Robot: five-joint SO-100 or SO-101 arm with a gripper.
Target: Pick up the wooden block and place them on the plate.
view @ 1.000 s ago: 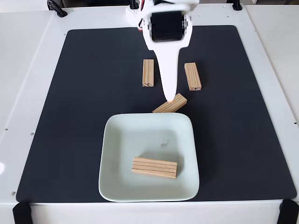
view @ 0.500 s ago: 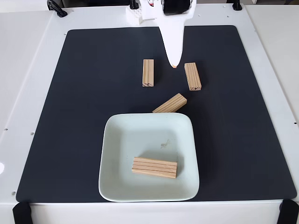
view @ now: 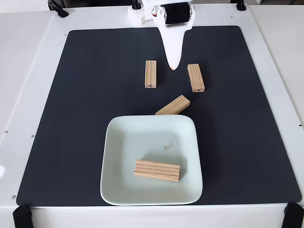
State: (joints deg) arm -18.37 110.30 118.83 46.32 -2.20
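**Student:** What does the fixed view show?

**Instructor:** A black mat (view: 85, 118) on a white table (view: 28, 71). The plate (view: 114, 190) lies at the middle of the mat's near edge and holds one wooden block (view: 157, 170), lying flat near the plate's near rim. Three further blocks lie on the mat: a left block (view: 150, 73) and a right block (view: 195, 77), both pointing toward the far edge, and a slanted block (view: 173, 105) just beyond the plate's far rim, touching or nearly so.

**Student:** And the gripper (view: 173, 66)?

**Instructor:** It hangs from the far edge, its tip between the left and right blocks. The fingers read as one tapered white shape, so they appear together, holding nothing.

**Student:** How should the pick in hand be done well?

**Instructor:** A judgement only: choose one block, spread the fingers before descending, and turn the wrist so the fingers span the block's narrow width. The slanted block calls for care, since the rim beside it leaves little room for a finger.
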